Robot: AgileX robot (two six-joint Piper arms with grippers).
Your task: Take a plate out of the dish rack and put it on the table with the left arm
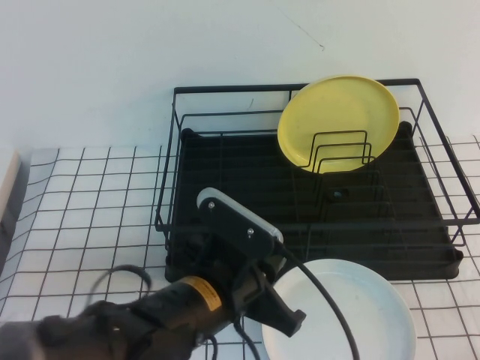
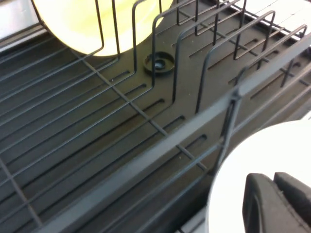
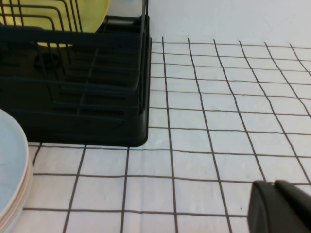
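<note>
The white plate (image 1: 345, 315) lies flat on the gridded table (image 1: 90, 195), just in front of the black dish rack (image 1: 225, 172). It also shows in the left wrist view (image 2: 272, 150) and the right wrist view (image 3: 9, 170), where a second rim shows under it. My left gripper (image 1: 289, 319) is over the plate's left rim, fingers pressed together with nothing seen between them; it also shows in the left wrist view (image 2: 274, 204). My right gripper (image 3: 274, 206) is shut and empty over bare table to the right of the rack (image 3: 97, 116).
A yellow plate (image 1: 337, 112) stands upright in the rack's wire dividers at the back right; it also shows in the left wrist view (image 2: 82, 19). The rack's front rail (image 2: 146, 160) runs close to the white plate. Open grid table (image 3: 218, 97) lies right of the rack.
</note>
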